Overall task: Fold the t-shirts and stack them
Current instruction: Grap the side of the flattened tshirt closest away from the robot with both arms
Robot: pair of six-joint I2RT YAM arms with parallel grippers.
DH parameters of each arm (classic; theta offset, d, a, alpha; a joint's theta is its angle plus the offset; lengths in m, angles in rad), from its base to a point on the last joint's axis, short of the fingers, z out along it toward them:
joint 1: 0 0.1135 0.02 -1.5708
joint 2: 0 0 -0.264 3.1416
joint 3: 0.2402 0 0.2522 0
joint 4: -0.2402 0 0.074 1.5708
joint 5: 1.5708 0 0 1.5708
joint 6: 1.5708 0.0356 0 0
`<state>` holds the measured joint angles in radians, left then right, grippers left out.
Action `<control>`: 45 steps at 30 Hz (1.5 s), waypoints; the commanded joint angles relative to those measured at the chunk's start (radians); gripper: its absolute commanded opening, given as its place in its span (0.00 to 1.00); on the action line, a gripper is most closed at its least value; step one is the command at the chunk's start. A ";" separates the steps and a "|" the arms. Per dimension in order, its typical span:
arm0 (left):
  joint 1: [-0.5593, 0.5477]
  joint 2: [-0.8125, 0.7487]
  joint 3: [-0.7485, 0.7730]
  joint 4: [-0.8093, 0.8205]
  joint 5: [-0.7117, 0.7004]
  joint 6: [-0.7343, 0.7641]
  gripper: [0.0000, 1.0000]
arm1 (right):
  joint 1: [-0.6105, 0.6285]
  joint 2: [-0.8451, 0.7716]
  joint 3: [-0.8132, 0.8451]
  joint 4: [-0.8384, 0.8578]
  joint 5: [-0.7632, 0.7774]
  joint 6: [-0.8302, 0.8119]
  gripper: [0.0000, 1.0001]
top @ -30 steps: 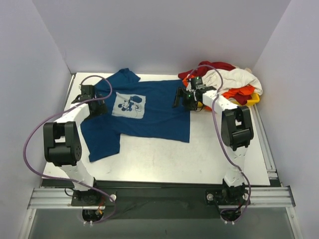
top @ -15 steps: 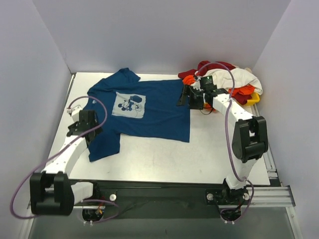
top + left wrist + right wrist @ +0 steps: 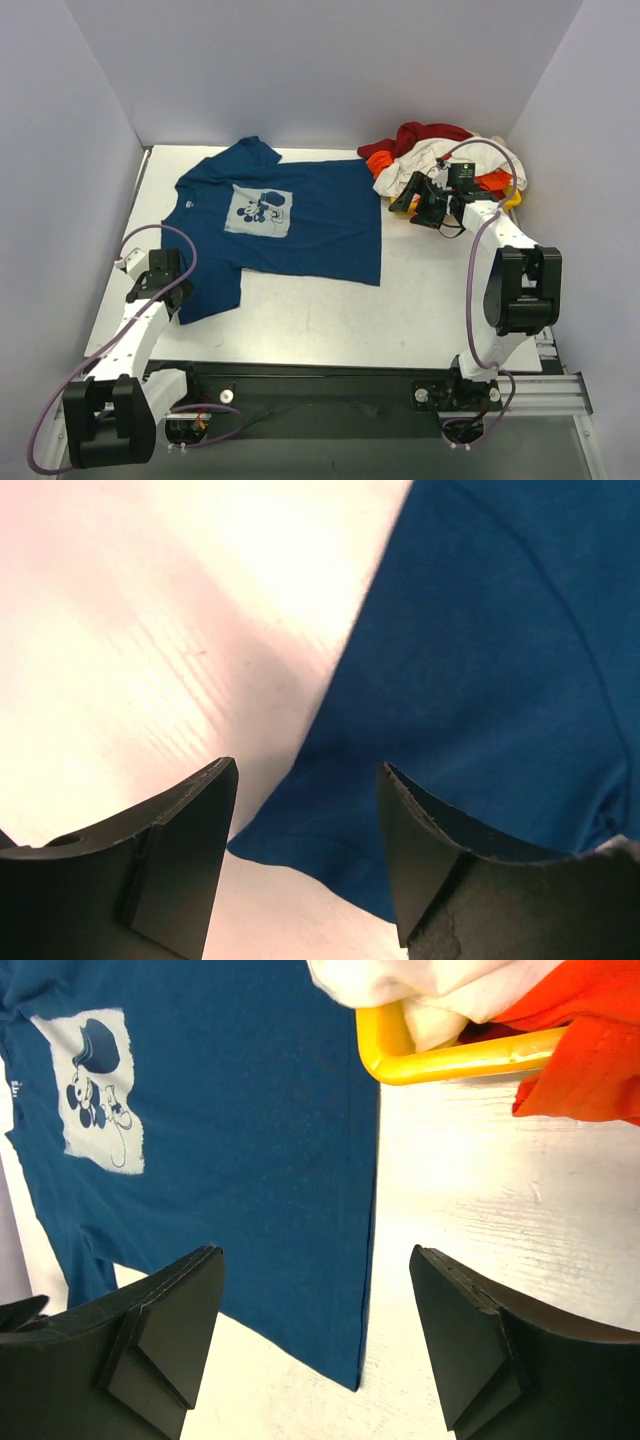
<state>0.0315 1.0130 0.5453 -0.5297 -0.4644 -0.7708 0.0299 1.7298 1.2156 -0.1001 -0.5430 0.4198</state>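
A dark blue t-shirt (image 3: 300, 225) with a pale square cartoon print (image 3: 258, 212) lies spread flat on the white table. My left gripper (image 3: 172, 298) hovers at its near-left sleeve, open. In the left wrist view the left gripper (image 3: 305, 770) frames the blue sleeve corner (image 3: 330, 850), and no cloth is pinched. My right gripper (image 3: 405, 200) is open and empty just right of the shirt's hem. The right wrist view shows the right gripper (image 3: 315, 1255) above the blue hem (image 3: 365, 1260). Dark red (image 3: 430, 135), white (image 3: 425, 165) and orange (image 3: 378, 158) t-shirts lie heaped at the back right.
A yellow tray (image 3: 513, 197) lies under the heap; its rim (image 3: 450, 1060) shows close to the right gripper. Pale walls close in the back and both sides. Purple cables loop from both arms. A metal rail runs along the near edge.
The left arm has drawn back toward the near-left, down the shirt's side to the sleeve, jaws narrowing slightly. The right gripper has shifted right, off the blue shirt toward the heap.
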 commanded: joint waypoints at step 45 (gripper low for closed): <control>0.025 -0.229 -0.180 -0.089 0.239 -0.162 0.45 | -0.022 -0.047 -0.041 0.091 -0.103 0.047 0.75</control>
<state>0.0605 0.7864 0.3592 -0.6109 -0.2234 -0.9249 0.0013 1.7111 1.1694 -0.0181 -0.6186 0.4648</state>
